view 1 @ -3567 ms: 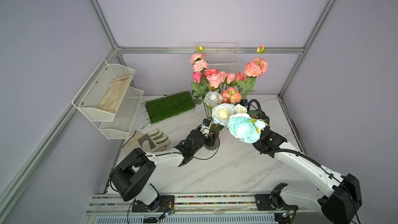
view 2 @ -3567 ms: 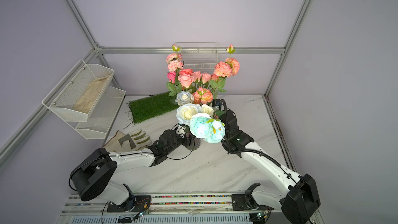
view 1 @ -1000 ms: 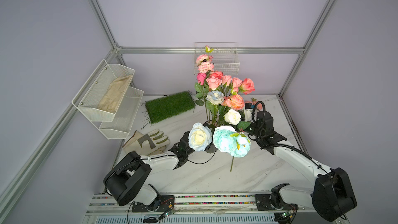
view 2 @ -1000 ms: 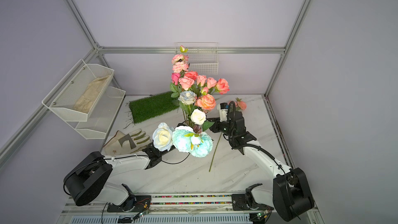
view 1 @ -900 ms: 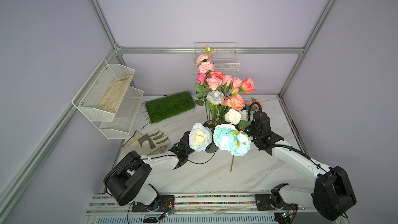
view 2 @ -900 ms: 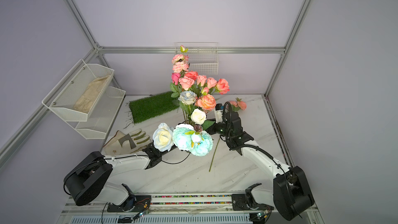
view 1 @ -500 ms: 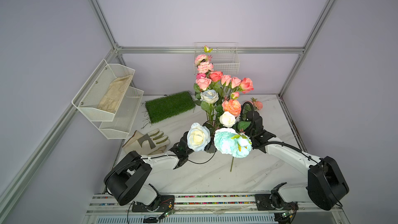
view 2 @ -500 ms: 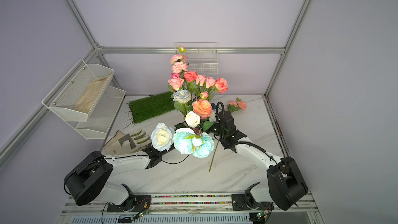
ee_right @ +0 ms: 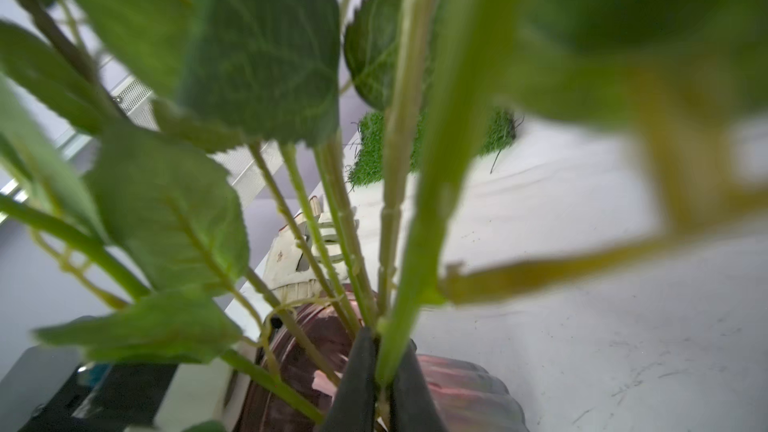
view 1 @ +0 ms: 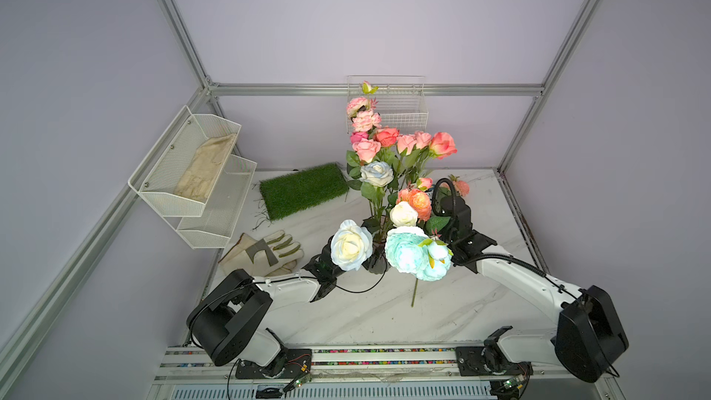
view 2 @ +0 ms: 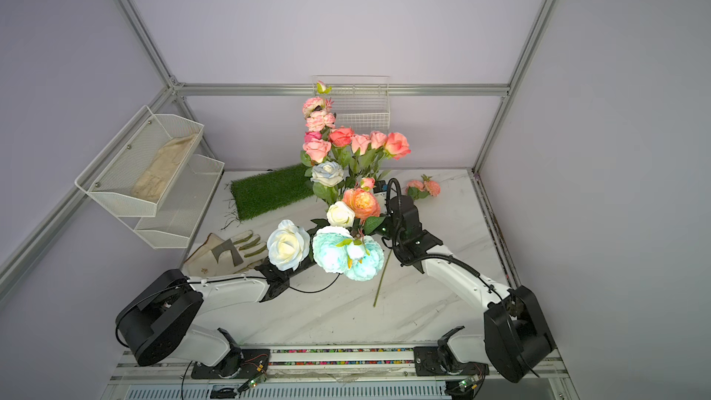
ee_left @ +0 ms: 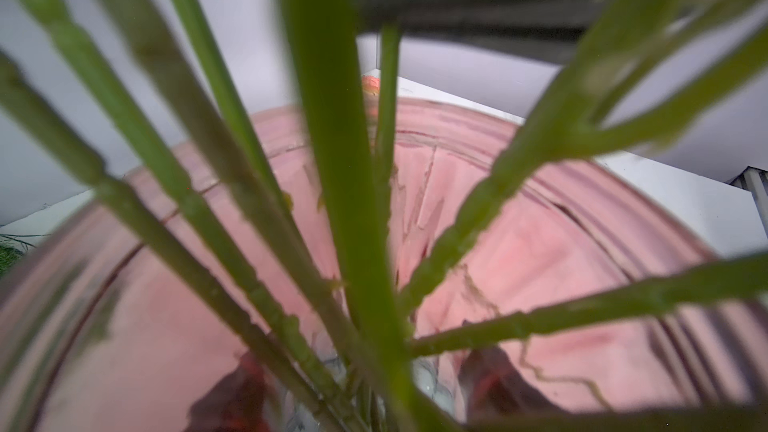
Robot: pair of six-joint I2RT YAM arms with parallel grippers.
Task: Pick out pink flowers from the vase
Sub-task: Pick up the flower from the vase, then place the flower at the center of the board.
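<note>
The smoky-pink ribbed vase [ee_left: 540, 251] [ee_right: 465, 392] stands mid-table, mostly hidden under blooms in both top views. My left gripper [ee_left: 370, 392] is shut on the vase, and its fingers [ee_left: 241, 392] show through the glass. Pink flowers [view 1: 384, 140] [view 2: 342, 136] rise from the vase, with a salmon-coral bloom [view 1: 417, 200] [view 2: 361, 202] lower down. My right gripper [ee_right: 384, 338] is shut on one green stem [ee_right: 419, 251] just above the rim. I cannot tell which bloom that stem bears. One pink flower [view 1: 459, 186] [view 2: 423, 186] lies on the table behind the right arm.
White roses [view 1: 350, 244] and aqua blooms [view 1: 411, 252] overhang the vase. A green stem [view 1: 414, 294] lies on the marble. A grass mat [view 1: 304, 190] and a work glove [view 1: 265, 252] sit to the left. Wire shelves [view 1: 192, 171] hang on the left wall and a wire basket [view 1: 400, 109] on the back wall.
My right gripper has moved left from the laid-down flower into the bouquet and closed on a stem. The blooms have shifted slightly. The left gripper still holds the vase.
</note>
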